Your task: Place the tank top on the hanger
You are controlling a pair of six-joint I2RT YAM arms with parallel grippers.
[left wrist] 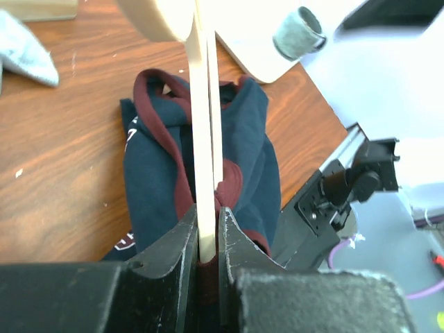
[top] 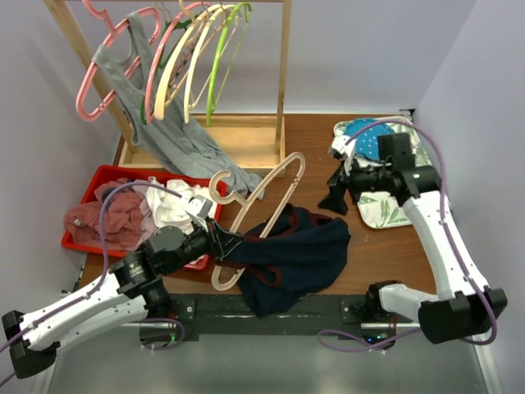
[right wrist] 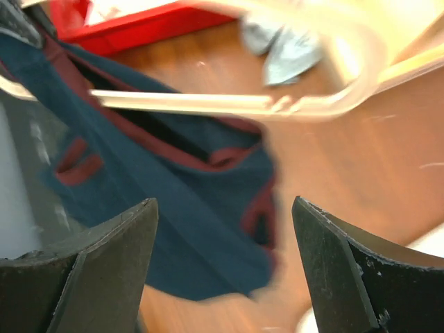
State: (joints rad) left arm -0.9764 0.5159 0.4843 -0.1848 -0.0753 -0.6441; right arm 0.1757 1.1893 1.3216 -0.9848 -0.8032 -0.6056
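Brown wooden table (top: 385, 246). Navy tank top (top: 305, 250) crumpled at near middle, partly over front edge. Red bin (top: 111, 172) of clothes at left. Wooden rack base (top: 246, 135) at far middle; grey top (top: 236, 174) trails off it onto tabletop. Leaf-print mat (top: 385, 212) at far right, close to tank top.

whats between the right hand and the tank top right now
Just a short strip of bare wooden table, seen in the top view. The open right hand hovers beside the tank top; the hanger lies further left.
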